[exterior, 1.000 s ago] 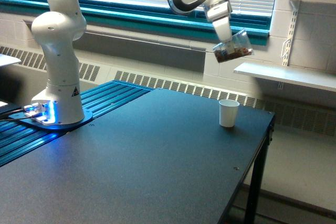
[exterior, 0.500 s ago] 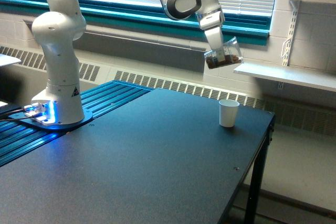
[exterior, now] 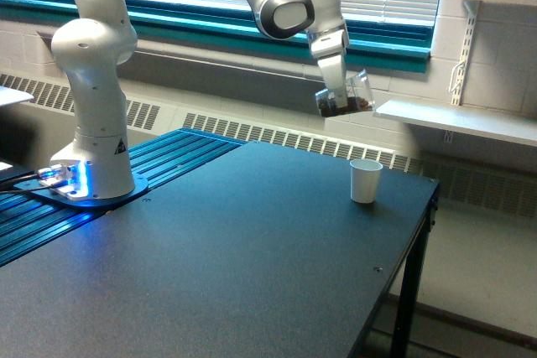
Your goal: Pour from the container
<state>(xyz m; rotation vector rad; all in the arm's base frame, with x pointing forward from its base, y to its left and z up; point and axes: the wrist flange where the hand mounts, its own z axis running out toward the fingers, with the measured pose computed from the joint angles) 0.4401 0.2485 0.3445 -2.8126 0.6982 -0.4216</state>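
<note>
The container (exterior: 346, 95), a small clear plastic cup with brown granular bits lying in its lower side, hangs tilted in the air with its mouth toward the exterior view's right. My gripper (exterior: 338, 84) is shut on it from the side. It sits high above the dark table (exterior: 210, 266), up and slightly to the exterior view's left of a white paper cup (exterior: 365, 180) standing upright near the table's far right edge.
The arm's white base (exterior: 92, 123) stands on a blue ribbed plate at the exterior view's left. A white wall shelf (exterior: 457, 119) juts out just to the right of the held container. The table's right edge (exterior: 419, 241) drops off beside the white cup.
The gripper and the container have moved toward the exterior view's left and a little downward, from right of the white cup to slightly left of it. The white cup has not moved.
</note>
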